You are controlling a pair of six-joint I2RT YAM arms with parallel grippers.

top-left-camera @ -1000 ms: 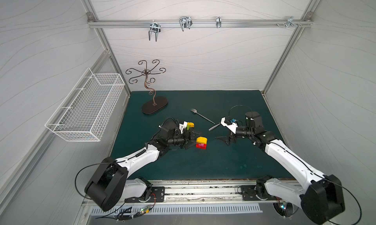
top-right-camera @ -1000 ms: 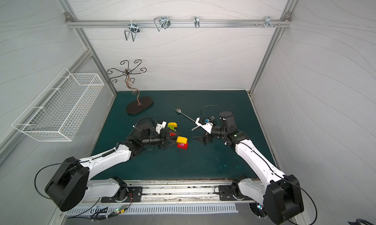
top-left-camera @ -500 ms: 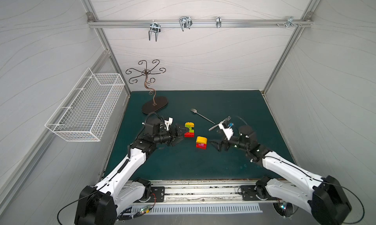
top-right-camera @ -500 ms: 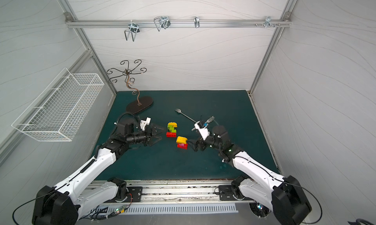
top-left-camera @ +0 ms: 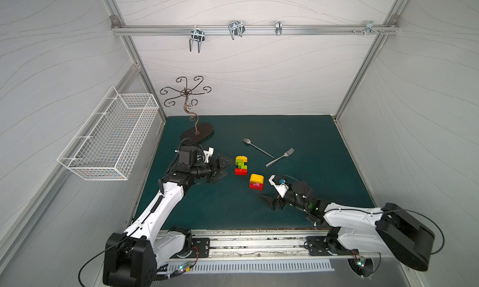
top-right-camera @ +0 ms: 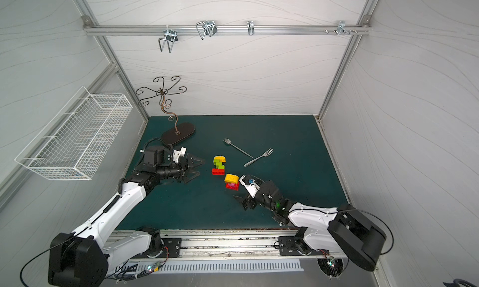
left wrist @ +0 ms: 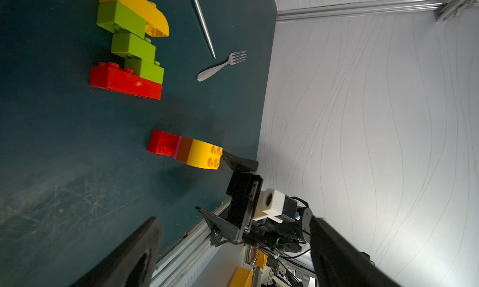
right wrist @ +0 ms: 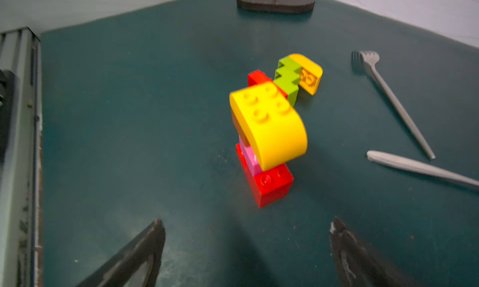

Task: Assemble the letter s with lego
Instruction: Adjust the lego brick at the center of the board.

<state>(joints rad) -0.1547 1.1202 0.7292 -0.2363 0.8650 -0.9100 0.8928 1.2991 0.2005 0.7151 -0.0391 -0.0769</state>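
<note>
Lego [top-right-camera: 219,165] now rests mid-bench [top-left-camera: 298,132] as two parts, a flat yellow-green-red zigzag [top-left-camera: 241,165] and an upright red-pink-orange-yellow stack [top-left-camera: 256,182], because the left gripper [top-left-camera: 228,167] and right gripper [right wrist: 246,222] have released and backed off empty, so the S looks unjoined.

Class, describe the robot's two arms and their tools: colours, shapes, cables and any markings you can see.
The left arm and right arm have white shells on the long links, black joints and looping black cables. The left tool and right tool are pairs of black pointed wedges, each beside a white wrist mount. A green light shows on the right arm.
</note>
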